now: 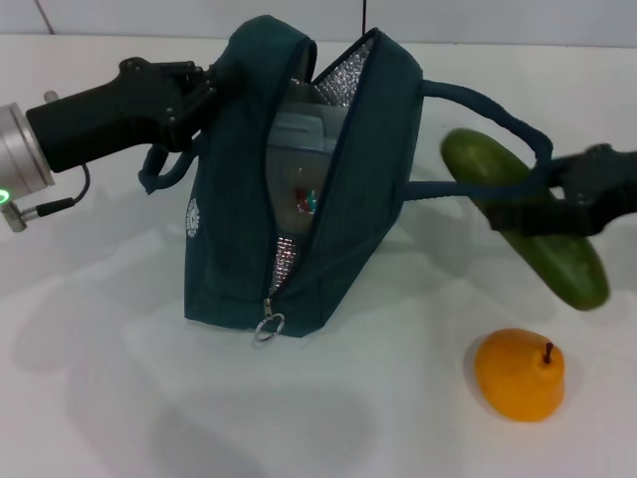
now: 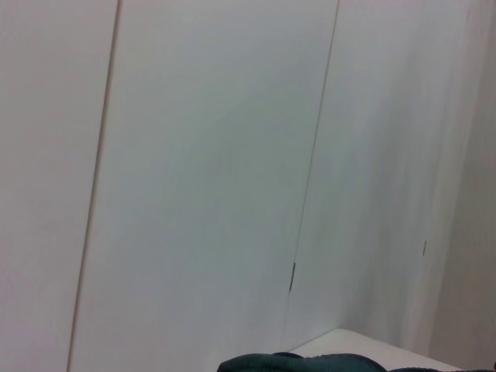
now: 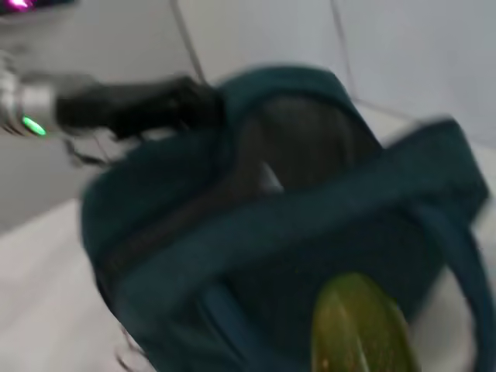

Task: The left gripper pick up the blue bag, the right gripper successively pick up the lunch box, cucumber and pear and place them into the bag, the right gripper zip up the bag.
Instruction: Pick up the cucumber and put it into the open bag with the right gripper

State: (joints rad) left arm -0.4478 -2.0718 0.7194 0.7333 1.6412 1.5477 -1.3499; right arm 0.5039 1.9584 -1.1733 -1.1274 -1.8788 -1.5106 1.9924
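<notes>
The left hand, black with two fingers on a silver cylindrical wrist bearing a green light, is closed on the upper edge of the blue bag, gripping the ribbed teal fabric at the top of the near wall. The bag stands upright on the white bench, unzipped, its mouth gaping in a long wedge that shows quilted silver foil lining. A ring zipper pull hangs at the lower end of the opening, and a round white logo marks the side below the left hand. Inside the opening the lunch box stands on end, clear plastic with rounded corners.

The right hand, black on a black arm, is clamped across the middle of the cucumber, a long, smooth, dark green cylinder lying diagonally beside the bag, on the side away from the left hand. One padded loop handle arches from the bag toward the right hand and passes over the cucumber. The pear, orange-yellow, rounded, with a short dark stem, rests on the bench below the right hand, apart from the cucumber.

The right wrist view shows the cucumber's blunt end in front of the bag's side wall, below the open mouth. The left wrist view shows only pale wall panels, a corner of the white bench and a sliver of teal fabric.
</notes>
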